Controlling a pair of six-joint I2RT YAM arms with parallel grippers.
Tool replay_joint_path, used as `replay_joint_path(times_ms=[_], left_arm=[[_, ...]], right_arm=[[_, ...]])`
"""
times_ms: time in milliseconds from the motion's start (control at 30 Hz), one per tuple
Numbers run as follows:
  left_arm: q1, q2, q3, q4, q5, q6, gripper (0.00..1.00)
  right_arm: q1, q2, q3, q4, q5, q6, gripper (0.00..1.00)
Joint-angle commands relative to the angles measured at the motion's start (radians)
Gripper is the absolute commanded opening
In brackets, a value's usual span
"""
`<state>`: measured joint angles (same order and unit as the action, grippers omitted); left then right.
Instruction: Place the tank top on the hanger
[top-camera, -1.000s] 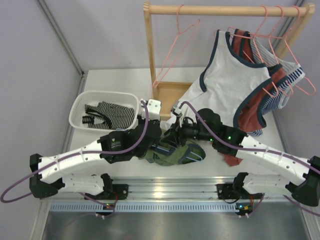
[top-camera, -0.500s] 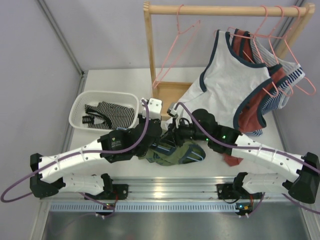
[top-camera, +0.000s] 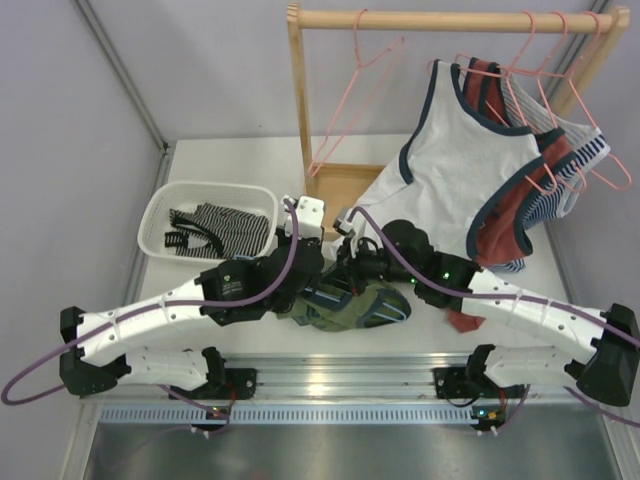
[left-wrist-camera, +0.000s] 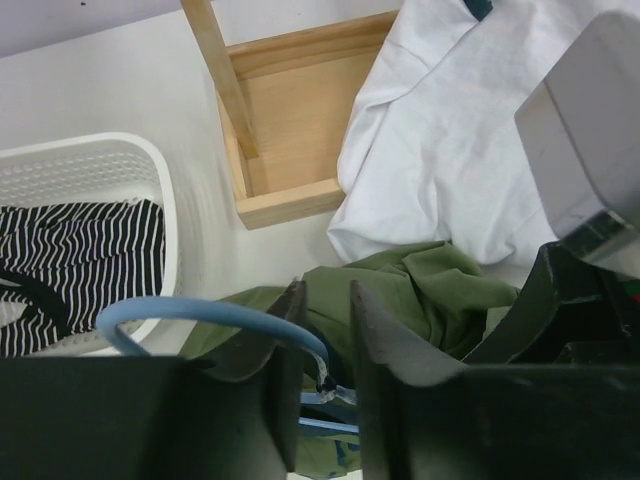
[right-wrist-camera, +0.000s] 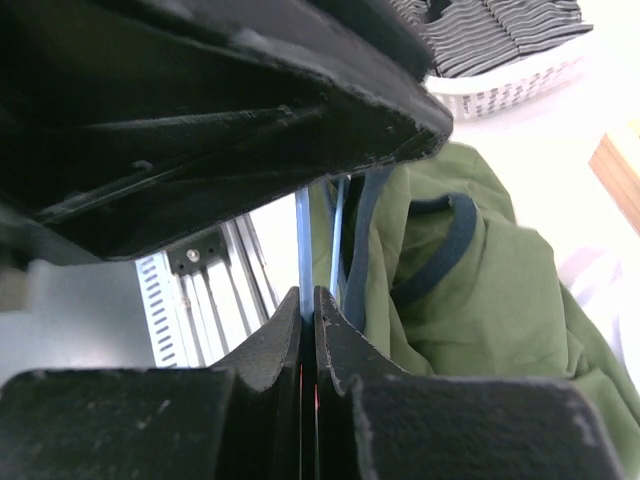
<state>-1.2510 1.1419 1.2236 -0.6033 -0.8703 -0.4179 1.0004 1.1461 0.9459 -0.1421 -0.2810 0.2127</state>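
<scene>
The olive-green tank top (top-camera: 365, 308) lies crumpled on the table between my two arms, its navy trim (right-wrist-camera: 455, 215) showing in the right wrist view. The light-blue hanger's hook (left-wrist-camera: 200, 309) curves in from the left, and its twisted neck sits in the gap of my left gripper (left-wrist-camera: 326, 290). Those jaws stand slightly apart, so this gripper is open around the wire without clamping it. My right gripper (right-wrist-camera: 308, 292) is shut on a straight run of the hanger wire (right-wrist-camera: 303, 240), just under the left gripper's body (right-wrist-camera: 200, 120). The rest of the hanger is buried in the tank top (left-wrist-camera: 430, 285).
A white basket (top-camera: 160, 215) holding a striped garment sits at the left. The wooden rack (top-camera: 297, 100) with its base tray (left-wrist-camera: 290, 120) stands behind, carrying pink hangers (top-camera: 350, 100) and a white navy-trimmed top (top-camera: 450, 160) that drapes onto the table.
My right gripper has moved slightly left and closed onto the hanger wire. My left jaws have opened a little around the hanger's neck.
</scene>
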Motion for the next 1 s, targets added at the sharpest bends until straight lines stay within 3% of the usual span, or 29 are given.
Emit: replay_joint_path(times_ms=[0,67,100,133,367,567,833,967], left_arm=[[-0.004,-0.004,0.050,0.023,-0.018,0.014,0.32],[-0.004,-0.010,0.059,0.022,-0.018,0.016,0.39],[-0.004,-0.011,0.060,0.023,-0.019,0.016,0.54],[-0.004,-0.016,0.062,0.023,-0.018,0.014,0.59],[-0.008,-0.076,0.059,0.083,0.050,0.050,0.62],[-0.011,-0.131,0.103,0.114,0.093,0.082,0.77],[-0.013,-0.157,0.185,0.146,0.099,0.162,0.77],[-0.013,-0.157,0.241,0.145,0.067,0.202,0.77]], right_arm=[[0.012,-0.032,-0.018,0.084,0.034,0.005,0.00],[0.012,-0.051,-0.028,0.087,0.049,0.013,0.00],[0.012,-0.057,-0.030,0.090,0.063,0.019,0.00],[0.015,-0.065,-0.036,0.105,0.065,0.028,0.00],[0.012,-0.123,-0.119,0.220,0.132,0.105,0.00],[0.010,-0.204,-0.151,0.240,0.206,0.140,0.00],[-0.009,-0.330,-0.159,0.228,0.293,0.177,0.00],[-0.045,-0.375,-0.064,0.112,0.336,0.186,0.00]])
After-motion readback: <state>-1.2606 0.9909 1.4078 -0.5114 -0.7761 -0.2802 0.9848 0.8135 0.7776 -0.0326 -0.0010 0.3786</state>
